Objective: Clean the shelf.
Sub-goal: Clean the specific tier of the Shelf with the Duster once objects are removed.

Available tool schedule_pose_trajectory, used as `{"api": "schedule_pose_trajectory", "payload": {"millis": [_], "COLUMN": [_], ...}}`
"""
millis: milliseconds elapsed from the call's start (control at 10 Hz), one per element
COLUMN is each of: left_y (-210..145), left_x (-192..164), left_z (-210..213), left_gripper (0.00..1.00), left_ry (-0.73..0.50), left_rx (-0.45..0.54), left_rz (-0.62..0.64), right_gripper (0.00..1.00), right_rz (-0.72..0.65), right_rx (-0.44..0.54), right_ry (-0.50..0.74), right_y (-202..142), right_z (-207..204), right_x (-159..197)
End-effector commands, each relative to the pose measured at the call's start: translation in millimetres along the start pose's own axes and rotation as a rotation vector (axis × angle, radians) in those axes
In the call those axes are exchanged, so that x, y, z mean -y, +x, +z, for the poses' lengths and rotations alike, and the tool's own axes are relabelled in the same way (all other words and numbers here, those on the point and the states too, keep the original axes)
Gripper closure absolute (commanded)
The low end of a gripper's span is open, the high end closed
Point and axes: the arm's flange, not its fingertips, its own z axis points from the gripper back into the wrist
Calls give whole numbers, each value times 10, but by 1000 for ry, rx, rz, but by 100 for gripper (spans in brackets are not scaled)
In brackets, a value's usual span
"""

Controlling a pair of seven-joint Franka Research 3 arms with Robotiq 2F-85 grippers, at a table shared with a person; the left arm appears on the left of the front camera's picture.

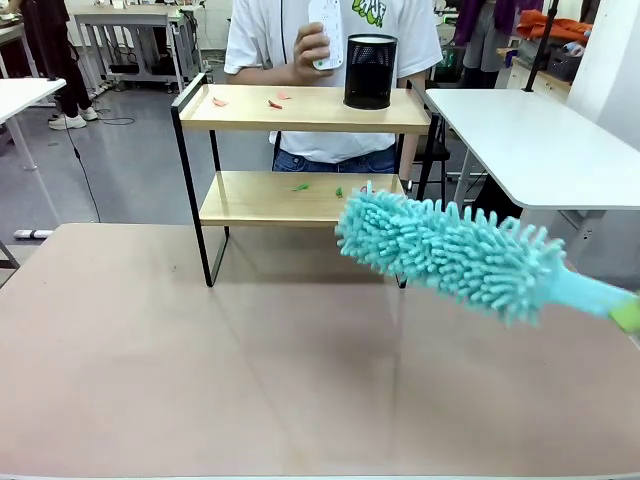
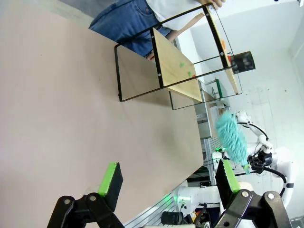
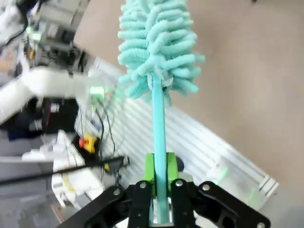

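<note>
right gripper [image 3: 160, 172] clamps duster [image 1: 450, 255]; shelf [image 1: 300, 112] apparently bears scraps [image 1: 219, 101].

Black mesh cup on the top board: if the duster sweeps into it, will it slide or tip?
The cup looks like thin mesh, so it is probably light and would likely slide on the smooth top board of the shelf. It stands upright on a wide base, so tipping seems less likely. The soft fronds of the duster should bend first.

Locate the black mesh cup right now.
Front view: the black mesh cup stands upright on the top board of the shelf, toward its right end, in front of the person.
</note>
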Motion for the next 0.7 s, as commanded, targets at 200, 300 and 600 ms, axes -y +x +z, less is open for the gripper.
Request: {"api": "schedule_pose_trajectory", "payload": {"millis": [200, 300, 600], "left_y": [12, 12, 12], "left_x": [4, 4, 4], "left_z": [-15, -15, -15], "left_gripper": [0, 0, 0], "left_ry": [-24, -24, -24], "left_rx": [17, 17, 17], "left_rz": [-24, -24, -24], "right_gripper": [88, 88, 88], "right_rz": [-134, -77, -77], "right_rx": [80, 80, 80], "right_ry": [-77, -64, -64], "right_y": [287, 339, 339], "right_z": [-569, -191, -191], "right_x": [65, -21, -21]}}
